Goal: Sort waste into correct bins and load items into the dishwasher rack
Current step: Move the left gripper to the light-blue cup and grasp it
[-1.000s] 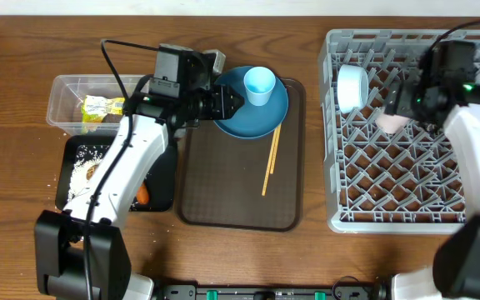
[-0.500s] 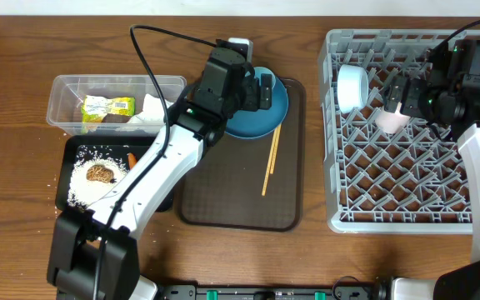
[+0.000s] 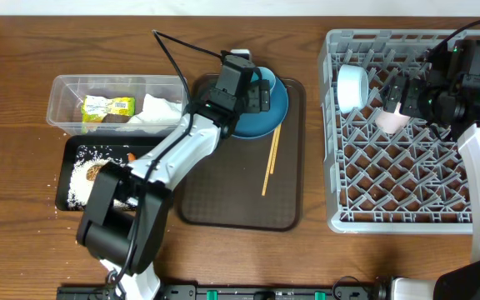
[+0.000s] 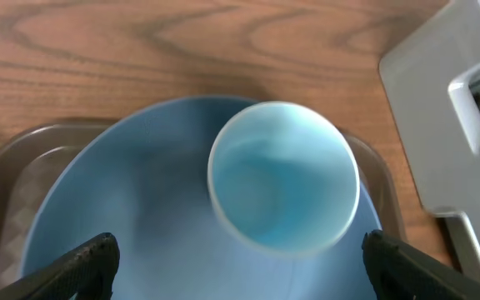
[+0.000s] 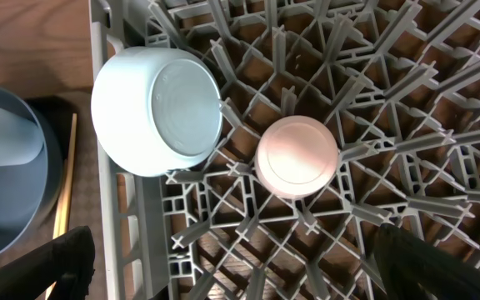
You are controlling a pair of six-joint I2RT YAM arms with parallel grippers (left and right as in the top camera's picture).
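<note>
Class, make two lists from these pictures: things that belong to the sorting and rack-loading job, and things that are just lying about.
Belong to the job: blue plate, light blue cup, pink cup, white bowl, chopsticks, dishwasher rack, clear tub, black tray, wrapper, napkin, rice, carrot stick, brown lump, brown serving tray.
Just lying about: wooden table.

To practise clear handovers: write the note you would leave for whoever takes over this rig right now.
Left gripper: open, above the light blue cup on the blue plate. Right gripper: open, over the rack.
Done: bowl and pink cup in rack; wrapper and napkin in clear tub; rice, brown lump, carrot in black tray.
To do: light blue cup, plate, chopsticks on the brown tray, to rack.
</note>
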